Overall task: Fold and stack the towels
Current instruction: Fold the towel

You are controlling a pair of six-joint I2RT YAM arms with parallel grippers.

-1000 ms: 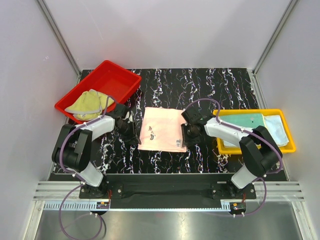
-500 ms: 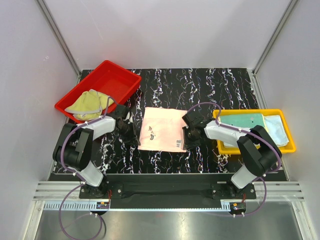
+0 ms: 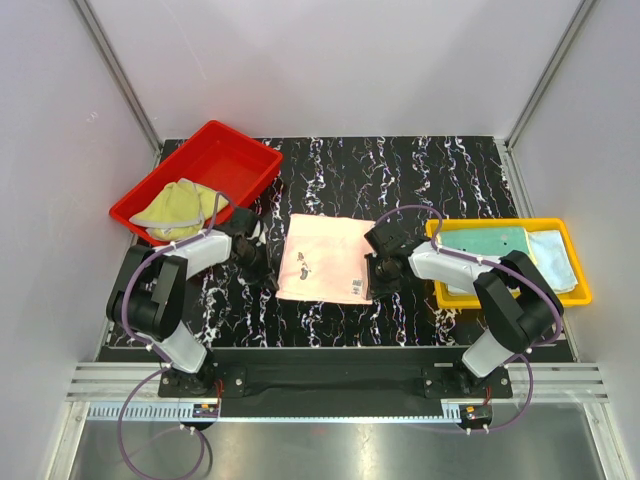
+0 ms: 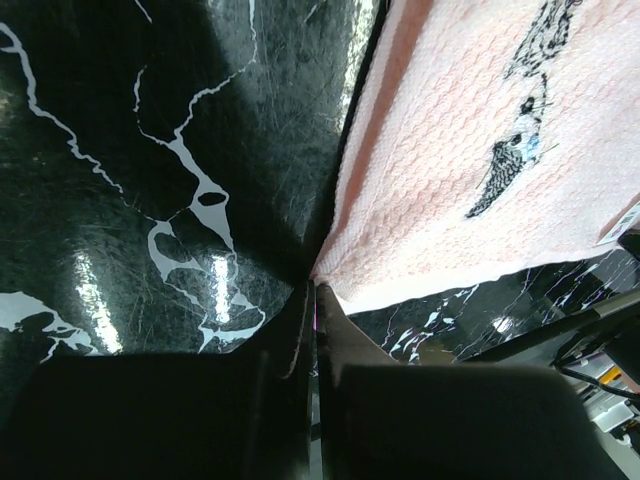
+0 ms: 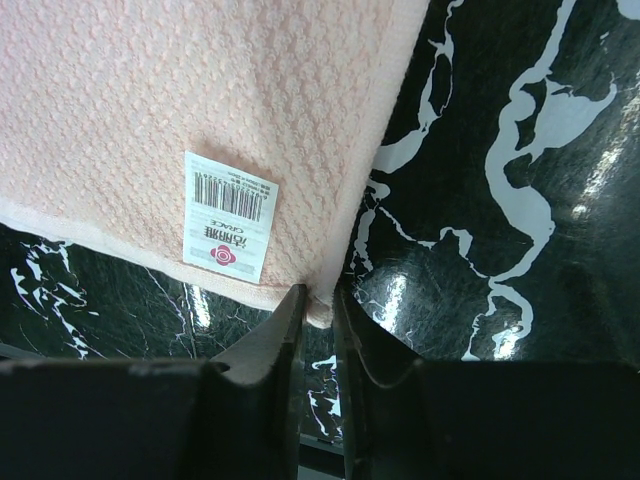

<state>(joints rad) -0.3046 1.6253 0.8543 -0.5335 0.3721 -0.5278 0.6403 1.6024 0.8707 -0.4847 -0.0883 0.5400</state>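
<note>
A pink towel [image 3: 325, 255] lies flat in the middle of the black marbled table. It shows a bird print [image 4: 515, 150] and a white barcode label [image 5: 228, 215]. My left gripper [image 3: 272, 285] is down at its near-left corner. In the left wrist view the left gripper [image 4: 316, 290] is shut, with a sliver of the pink towel [image 4: 470, 130] pinched at the tips. My right gripper [image 3: 375, 290] is at the near-right corner. In the right wrist view the right gripper [image 5: 320, 300] is shut on that corner of the pink towel [image 5: 200, 90].
A red tray [image 3: 230, 160] at the back left holds a crumpled yellow-green towel [image 3: 178, 208]. A yellow tray [image 3: 510, 297] on the right holds a folded teal green towel [image 3: 490, 242] and a pale blue one [image 3: 555, 255]. White walls surround the table.
My left gripper has gone from open to shut at the towel's near-left corner. The right gripper's jaws have narrowed a little on the near-right corner. The towel lies as before.
</note>
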